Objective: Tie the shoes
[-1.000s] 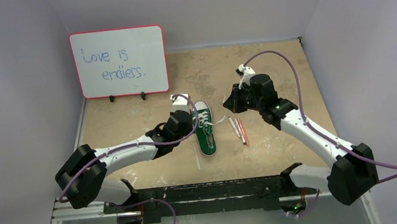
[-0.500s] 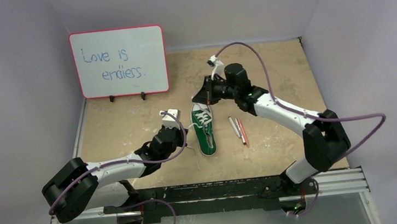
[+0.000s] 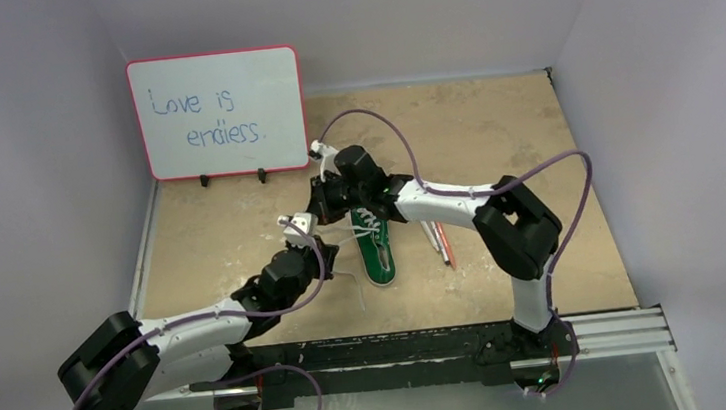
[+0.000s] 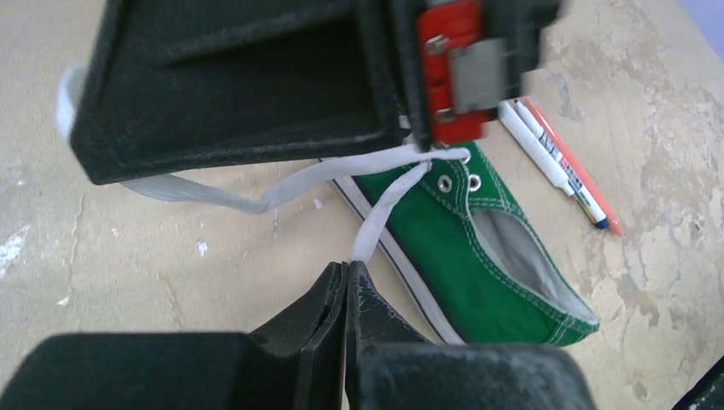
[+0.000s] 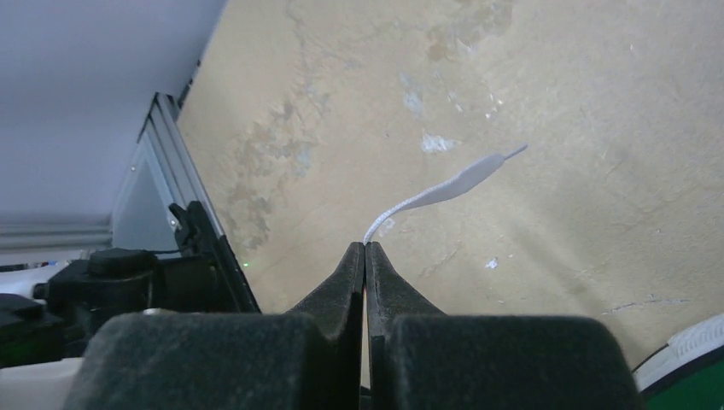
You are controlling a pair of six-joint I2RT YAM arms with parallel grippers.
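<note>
Green sneaker (image 3: 377, 254): sits on its sole near the middle of the tabletop (image 3: 493, 132), white toe cap toward the far edge and heel toward the near edge.

Left claw (image 4: 346, 272): positioned off the sneaker's left side, toward the near edge. Its fingers are pressed together on the first lace strand (image 4: 386, 205), which runs straight from the top eyelets to the fingertips.

Right claw (image 5: 365, 249): the right arm lies across the toe end, which puts the claw left of the toe cap, on the far side of the left claw. Its fingers are clamped together on the second lace strand (image 5: 440, 190). A short free end with its tip pokes out past the fingertips, above the bare surface. From the left wrist, this strand is seen leaving the eyelets and passing leftward under the right claw's body.

Thin pens (image 3: 438, 238): lie side by side just right of the sneaker.

Whiteboard (image 3: 218, 113): stands at the far-left corner and reads "Love is endless."
</note>
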